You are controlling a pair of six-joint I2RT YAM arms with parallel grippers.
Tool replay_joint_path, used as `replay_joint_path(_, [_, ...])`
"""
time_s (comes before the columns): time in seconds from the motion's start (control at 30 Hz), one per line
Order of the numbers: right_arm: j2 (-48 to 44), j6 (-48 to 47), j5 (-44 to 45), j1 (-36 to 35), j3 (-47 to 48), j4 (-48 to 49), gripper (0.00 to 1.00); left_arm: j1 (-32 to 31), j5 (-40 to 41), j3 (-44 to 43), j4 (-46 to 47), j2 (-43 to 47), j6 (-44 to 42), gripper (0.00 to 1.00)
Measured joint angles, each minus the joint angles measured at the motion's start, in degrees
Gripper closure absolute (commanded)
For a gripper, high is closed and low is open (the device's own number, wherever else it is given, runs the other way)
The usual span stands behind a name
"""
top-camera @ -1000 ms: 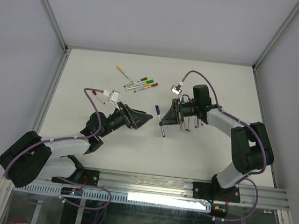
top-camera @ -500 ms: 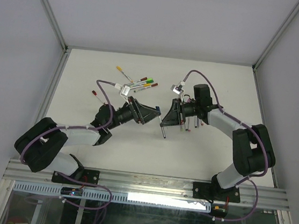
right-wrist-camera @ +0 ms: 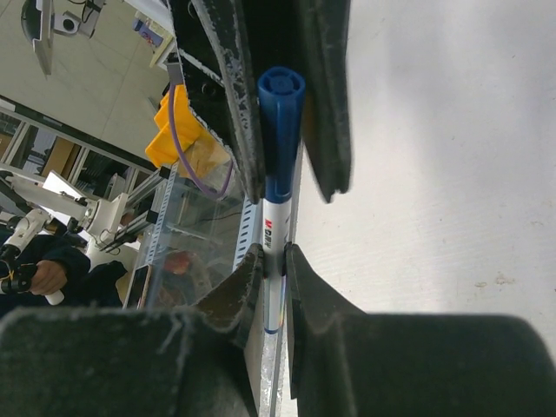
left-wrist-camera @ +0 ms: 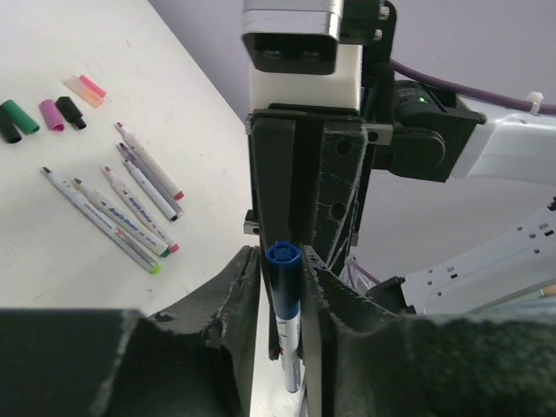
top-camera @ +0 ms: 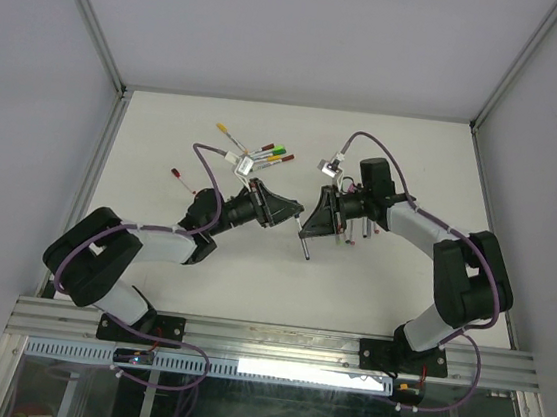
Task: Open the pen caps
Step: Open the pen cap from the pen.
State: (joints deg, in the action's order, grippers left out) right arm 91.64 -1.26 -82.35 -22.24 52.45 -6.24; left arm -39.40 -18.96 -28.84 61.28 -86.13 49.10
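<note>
A blue pen (right-wrist-camera: pixel 276 228) with a white barrel stands between my right gripper's (right-wrist-camera: pixel 276 261) jaws, which are shut on the barrel. Its blue pen cap (left-wrist-camera: pixel 283 261) sticks out into my left gripper (left-wrist-camera: pixel 282 271), whose fingers (left-wrist-camera: pixel 239 287) press it from both sides. From above, the two grippers meet tip to tip at mid-table, left gripper (top-camera: pixel 292 210) against right gripper (top-camera: pixel 310 220), with the pen's lower end (top-camera: pixel 303 246) showing below. The cap itself is hidden in the top view.
Several uncapped pens (left-wrist-camera: pixel 130 208) lie side by side on the white table, with loose caps in green (left-wrist-camera: pixel 13 120), magenta (left-wrist-camera: pixel 50 114), black (left-wrist-camera: pixel 66 111) and pink (left-wrist-camera: pixel 91 85) beyond. A cluster of pens (top-camera: pixel 267 155) lies at the back, and a red-tipped one (top-camera: pixel 176 172) at the left.
My left arm has reached right to the right gripper, and its jaws have closed from wide open around the blue cap. The right gripper has kept still with the pen.
</note>
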Motion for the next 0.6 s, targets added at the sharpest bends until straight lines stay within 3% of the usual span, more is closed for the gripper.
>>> replay_joint_path(0.13, [0.0, -0.4, 0.0, 0.0, 0.0, -0.2, 1.00, 0.0, -1.1, -0.1, 1.5, -0.2, 0.4, 1.00])
replay_joint_path(0.37, [0.1, -1.3, 0.9, -0.3, 0.2, -0.4, 1.00, 0.8, -1.5, -0.2, 1.8, -0.4, 0.5, 1.00])
replay_joint_path(0.6, [1.7, -2.7, 4.2, -1.5, 3.7, 0.4, 1.00, 6.8, -6.1, -4.1, 0.9, -1.9, 1.5, 1.00])
